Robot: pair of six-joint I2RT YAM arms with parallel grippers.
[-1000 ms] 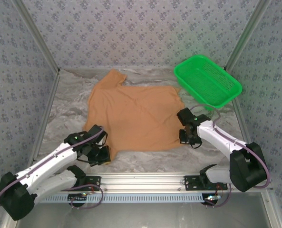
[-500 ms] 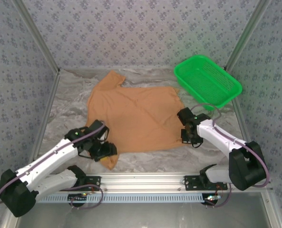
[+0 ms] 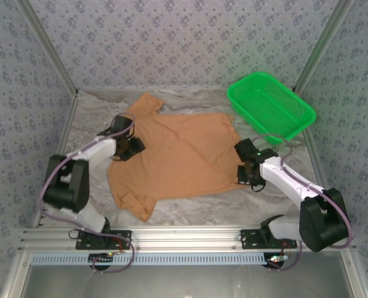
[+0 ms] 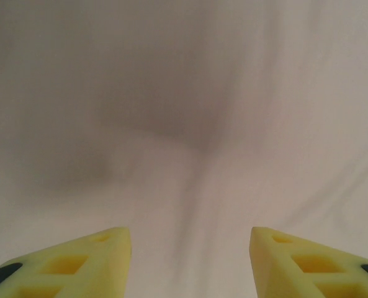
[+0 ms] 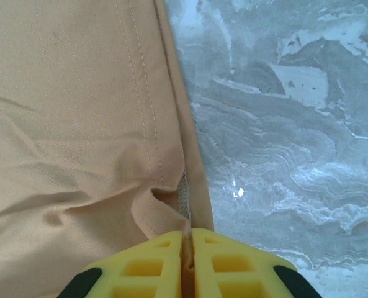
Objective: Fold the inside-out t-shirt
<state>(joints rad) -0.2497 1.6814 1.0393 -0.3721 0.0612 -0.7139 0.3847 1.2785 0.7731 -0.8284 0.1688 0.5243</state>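
Since the earlier frame our left arm has swung away from the near-left corner and let go of the sleeve, which now lies slack on the table (image 3: 196,210), and the left gripper (image 3: 131,148) has travelled up to the far-left shoulder area. From the top view, the t-shirt (image 3: 177,155) lies spread flat across the middle of the marbled surface, one sleeve pointing to the far wall, the other trailing toward us, close to the green basket (image 3: 270,107) at the far right. The right gripper (image 3: 249,177) sits at the garment's right edge. In the left wrist view, the left gripper (image 4: 190,264) has its yellow fingers (image 4: 78,267) spread wide just above the blurred t-shirt (image 4: 184,112), with nothing between them. In the right wrist view, the right gripper (image 5: 187,248) is pressed together on the stitched side edge of the t-shirt (image 5: 66,112), puckering it beside the bare table (image 5: 283,124). We judge the cloth to be light, limp and easily creased: it will sag and drag rather than hold a shape, so we would pinch it at seams, hems or the shoulder, where the doubled fabric gives a firmer bite, and lift both sides evenly.
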